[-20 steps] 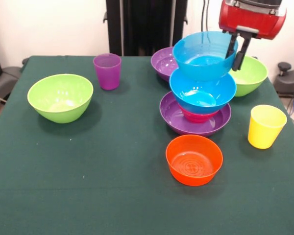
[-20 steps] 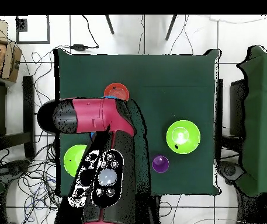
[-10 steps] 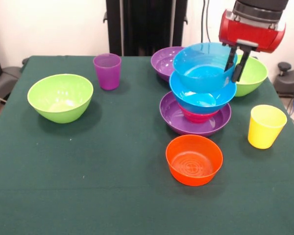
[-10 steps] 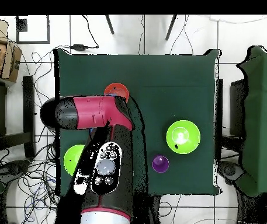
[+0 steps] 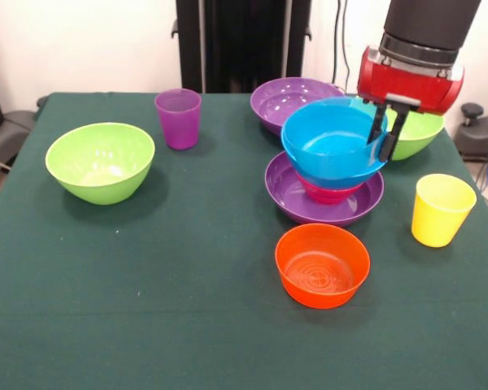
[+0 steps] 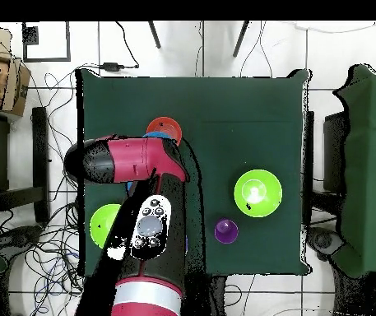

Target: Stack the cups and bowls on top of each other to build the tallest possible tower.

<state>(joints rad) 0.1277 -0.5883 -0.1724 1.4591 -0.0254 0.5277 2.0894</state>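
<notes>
The tower (image 5: 325, 180) stands right of the table's (image 5: 146, 284) middle in the front view: a wide purple base bowl (image 5: 283, 195), a red-pink bowl (image 5: 325, 194) nested in it, and a blue bowl (image 5: 329, 146) seated deep on top. A second blue one is nested under that rim. The wide base at the bottom gives the pile a broad footing, and each bowl sits inside the one below, so the stack centres itself but gains little height per piece. The gripper (image 5: 382, 136) comes straight down at the blue bowl's right side, one finger inside the wall and one outside, the jaws clenched on the rim. A thin wall is the only part of a bowl this wide that narrow fingers can pinch. The bowl looks level and settled, but the jaws are still closed on it. The spare pieces lie around it, apart from one another: the orange bowl (image 5: 321, 264) just in front, the yellow cup (image 5: 442, 210) to the right, a green bowl (image 5: 423, 130) and a second purple bowl (image 5: 281, 97) behind, a purple cup (image 5: 178, 119) and another green bowl (image 5: 100, 161) well to the left. From overhead the arm (image 6: 141, 164) hides most of the tower.
</notes>
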